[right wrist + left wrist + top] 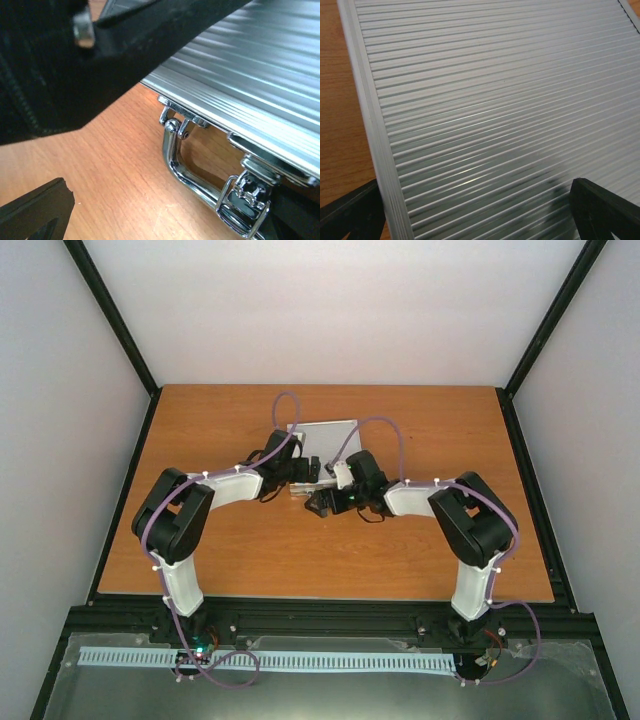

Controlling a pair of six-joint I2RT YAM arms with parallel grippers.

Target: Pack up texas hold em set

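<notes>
Starting at the left, my left gripper [300,468] has its jaws spread wide and gripping nothing. In its wrist view one black finger [350,215] sits at the lower left over the bare table [230,560] and the other at the lower right over the lid, so they straddle the case's left rim; I cannot tell whether either touches it. The silver case [328,432] lies flat in the upper middle of the overhead frame with its lid down, and its ribbed aluminium fills nearly all of the left wrist view. No chips, dice or cards show in any view. I judge it a stiff shell, heavy for its size if the chips are inside, and the ribbed metal will likely slide under smooth pads. Moving right, my right gripper [75,145] is also wide open and empty, low beside the case's front edge. At the lower right of that view I see the chrome handle [175,160] lying out on the wood and a latch [245,197] beside it; I can't tell if the latch is snapped. I would take hold of the handle's straight bar, expecting it to swing on its pivots, or else pinch the framed rim.
</notes>
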